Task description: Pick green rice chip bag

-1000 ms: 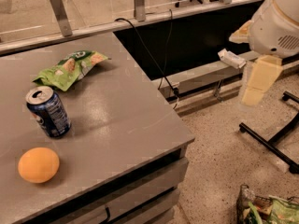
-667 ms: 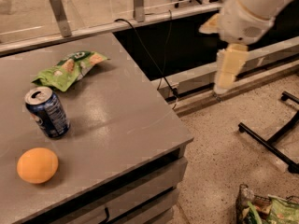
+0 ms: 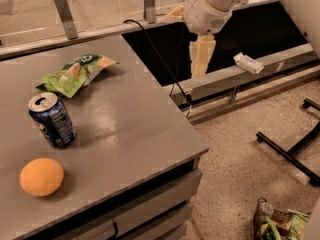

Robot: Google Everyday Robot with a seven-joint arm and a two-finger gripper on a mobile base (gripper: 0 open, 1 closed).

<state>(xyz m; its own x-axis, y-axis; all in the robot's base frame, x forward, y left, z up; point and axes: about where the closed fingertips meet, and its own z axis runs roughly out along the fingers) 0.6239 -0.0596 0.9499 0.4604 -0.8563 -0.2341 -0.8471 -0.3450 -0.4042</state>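
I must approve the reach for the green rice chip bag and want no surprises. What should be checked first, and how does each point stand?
1. Green rice chip bag visible, lying flat at the far side of the table: ok.
2. Nothing on the bag; blue soda can stands apart, nearer the camera: ok.
3. Orange clear of the bag, near the front edge: ok.
4. Gripper over the bag: not ok; it hangs beyond the table's right edge.
5. Black cable beside that edge clear of the arm's path: cannot tell.

Pincer [image 3: 202, 59] rt of bag [image 3: 76, 74] (can [image 3: 52, 120], orange [image 3: 42, 176] nearer).
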